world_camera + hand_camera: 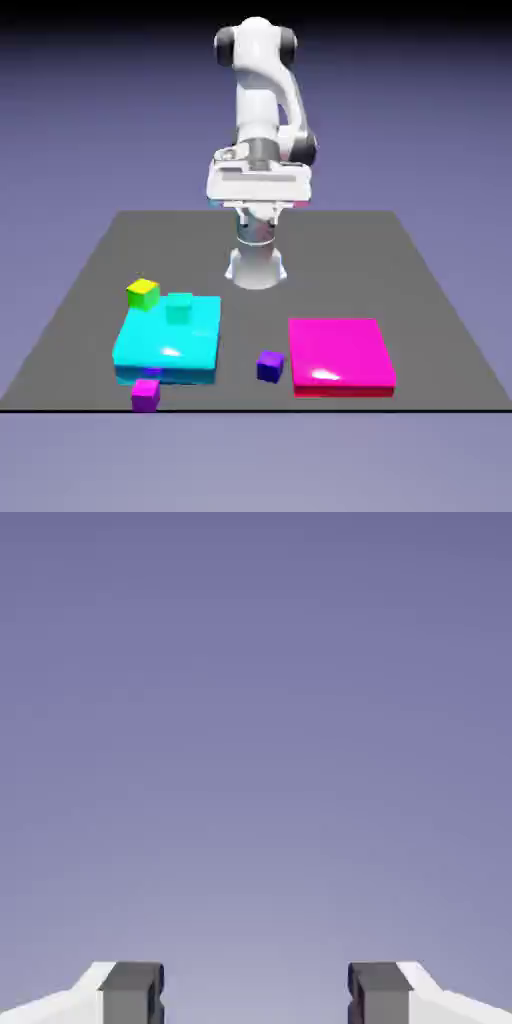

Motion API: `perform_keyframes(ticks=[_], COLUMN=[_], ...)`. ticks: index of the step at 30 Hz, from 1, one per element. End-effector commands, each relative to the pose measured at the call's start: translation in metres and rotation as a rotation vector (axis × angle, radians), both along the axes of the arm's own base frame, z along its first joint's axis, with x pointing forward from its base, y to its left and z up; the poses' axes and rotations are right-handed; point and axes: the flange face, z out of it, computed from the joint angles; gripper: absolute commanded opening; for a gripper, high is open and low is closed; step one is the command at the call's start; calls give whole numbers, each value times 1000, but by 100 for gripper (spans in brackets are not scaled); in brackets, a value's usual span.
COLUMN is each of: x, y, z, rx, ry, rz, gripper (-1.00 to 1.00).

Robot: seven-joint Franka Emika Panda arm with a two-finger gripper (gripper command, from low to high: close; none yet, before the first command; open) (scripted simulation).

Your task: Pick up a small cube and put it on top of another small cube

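The small cube (269,366), dark indigo-violet, sits on the grey table between the two flat slabs, near the front edge. My gripper (258,207) hangs high above the table's far half, well away from the cube. In the hand view the gripper (255,997) is open, its grey fingertips (131,992) stand wide apart, and only the plain backdrop shows between them. No cube appears in the hand view.
A cyan slab (160,350) lies at the exterior view's left with a teal cube (179,307) on it. A yellow-green cube (143,293) rests at its far corner, a magenta-purple cube (146,394) at its near edge. A magenta slab (340,356) lies right.
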Motion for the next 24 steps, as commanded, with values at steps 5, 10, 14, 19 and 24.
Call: perform_keyframes(ticks=[5, 10, 14, 19, 24], x=[16, 22, 23, 20, 15], y=[-21, -35, -42, -47, -50], z=[-50, -103, -144, -192, -234], rx=[253, 484, 654, 853, 1041], ry=[205, 405, 556, 721, 851], rz=[-213, -439, -627, -872, -1120], gripper=[0, 0, 0, 0, 0])
